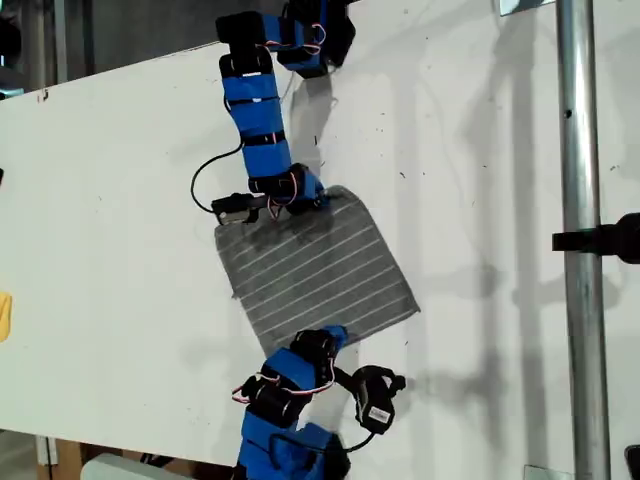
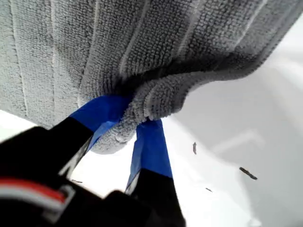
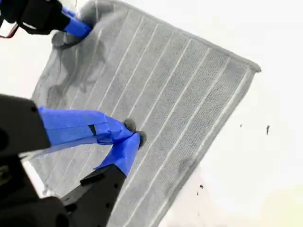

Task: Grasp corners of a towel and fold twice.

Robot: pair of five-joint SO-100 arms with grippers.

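While clamped, my first tool [image 2: 135, 125] has a bunched corner [image 2: 151, 106] of the towel [image 2: 156, 42] between its jaws, near top centre of the exterior view. My second tool [image 3: 132, 137] has its tips together on the towel's lower edge; I can't tell if cloth is caught. The towel lies mid-frame on the white desk [image 1: 120, 200], one corner raised by my first tool.

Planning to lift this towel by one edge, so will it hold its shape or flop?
Probably floppy: the towel bunches into soft folds where my first gripper pinches it. Likely grippy rather than slippery, judging by its looped pile, and seemingly light.
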